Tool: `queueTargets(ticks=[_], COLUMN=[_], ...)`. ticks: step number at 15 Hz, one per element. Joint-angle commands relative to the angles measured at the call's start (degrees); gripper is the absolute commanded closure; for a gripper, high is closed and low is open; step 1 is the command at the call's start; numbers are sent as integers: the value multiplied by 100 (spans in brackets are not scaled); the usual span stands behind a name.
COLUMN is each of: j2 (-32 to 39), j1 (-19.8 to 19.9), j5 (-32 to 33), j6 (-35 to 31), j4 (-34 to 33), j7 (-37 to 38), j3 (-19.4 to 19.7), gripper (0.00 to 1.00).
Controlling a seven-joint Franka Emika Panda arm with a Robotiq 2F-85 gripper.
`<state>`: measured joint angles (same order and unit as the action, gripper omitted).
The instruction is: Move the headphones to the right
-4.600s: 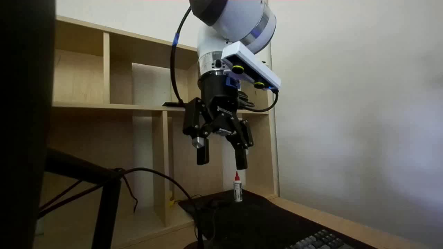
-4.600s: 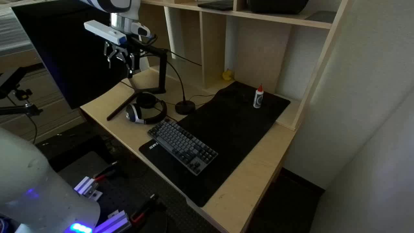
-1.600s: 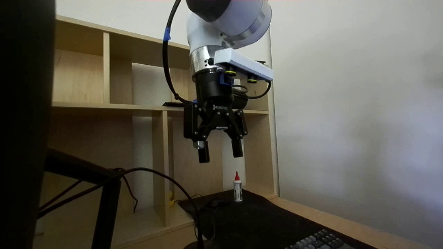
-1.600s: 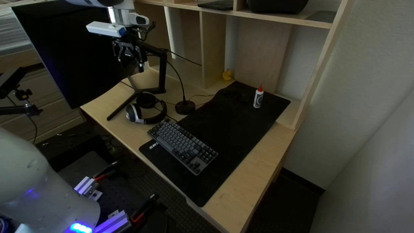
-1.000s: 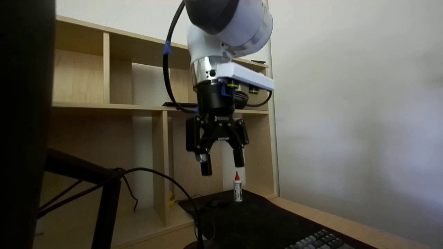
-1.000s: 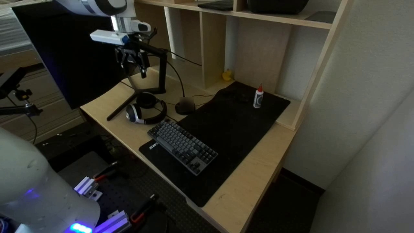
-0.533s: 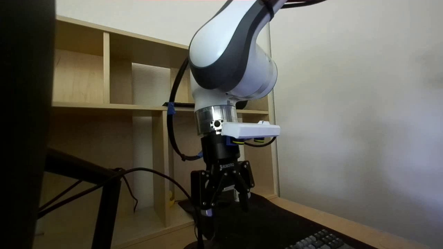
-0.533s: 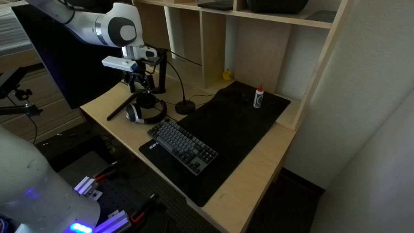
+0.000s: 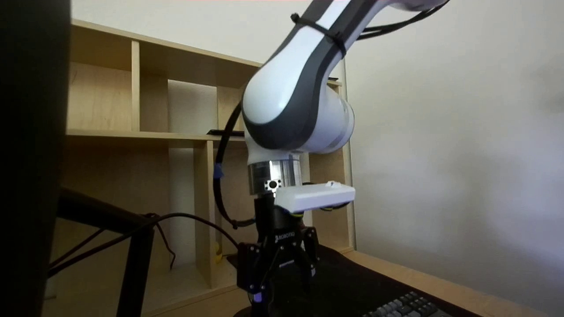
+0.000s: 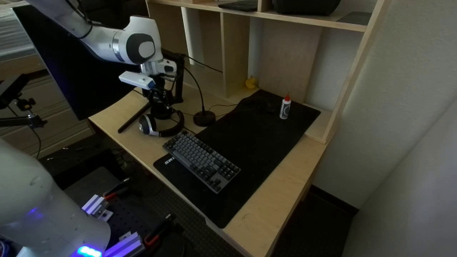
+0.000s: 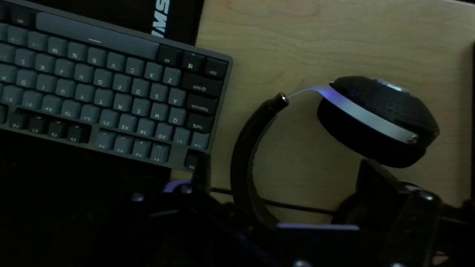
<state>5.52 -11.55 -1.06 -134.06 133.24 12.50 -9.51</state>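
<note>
Dim light, pale glow on wall [image 9: 440,149], blue glare at robot base [image 10: 50,207], tool [image 11: 285,170] near-black in wrist view

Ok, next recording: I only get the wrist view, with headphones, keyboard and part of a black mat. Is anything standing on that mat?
Observer: Yes, in an exterior view, a white bottle with a red tip stands on the mat.
Operator: And near the headphones, anything I'm missing?
Observer: A round black base stands next to them, not touching.
Operator: Anything farther back?
Observer: A small yellow object sits by a shelf divider.
</note>
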Motion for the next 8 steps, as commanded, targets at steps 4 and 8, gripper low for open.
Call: queueTargets(ticks=[4,8], j2=[664,855], j1=[-34,-55], j5=[128,149], j6=[-1224,-1679], j4=[463,778], j7=[484,588], j3=[129,201], gripper=[0,0])
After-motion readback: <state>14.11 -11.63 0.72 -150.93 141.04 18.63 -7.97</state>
